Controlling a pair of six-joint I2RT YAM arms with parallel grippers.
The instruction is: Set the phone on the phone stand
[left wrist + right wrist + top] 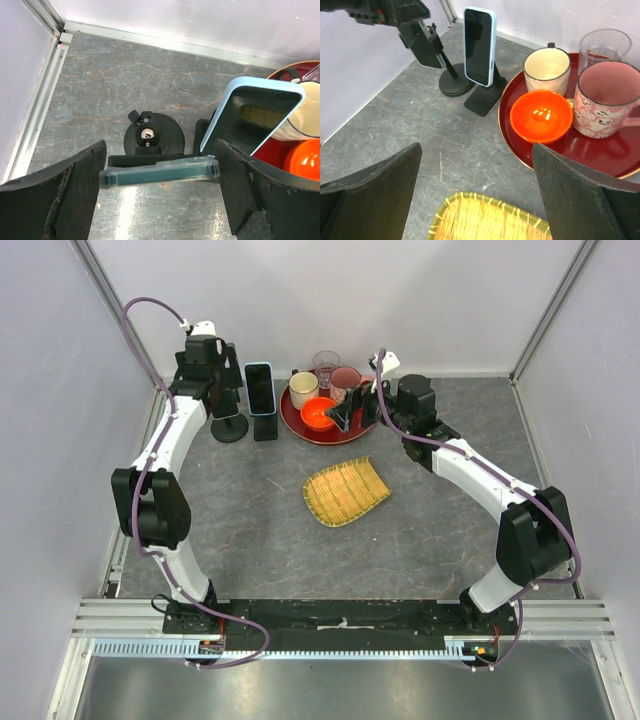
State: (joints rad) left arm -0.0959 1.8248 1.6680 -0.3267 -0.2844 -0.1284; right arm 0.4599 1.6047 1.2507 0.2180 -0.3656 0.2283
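Though lost under left gripper (228,395) in top view, plain in left wrist view: phone (160,171) edge-on and level, spanning between both fingers (60,200), touching each, but gripper opening to let it go. Sits right over round stand (152,137), black head bar just behind; resting on it or not, cannot tell. Also in that view: 2nd phone (252,112) leaning back on flat stand (202,131), just beside round stand. From right wrist view: 2nd phone's dark screen, upright, plus tray (605,150) carrying bowl (541,116), white mug (546,70), pink mug (605,100), glass (602,45); 1st phone not made out there. Whole basket (345,490) only in top view, mid-table, apart from tray. Left arm stretched to far left, wrist tipped down over round stand. Right arm reaching forward-left, right gripper (476,150) high by tray's near rim, fingers wide apart, nothing between.
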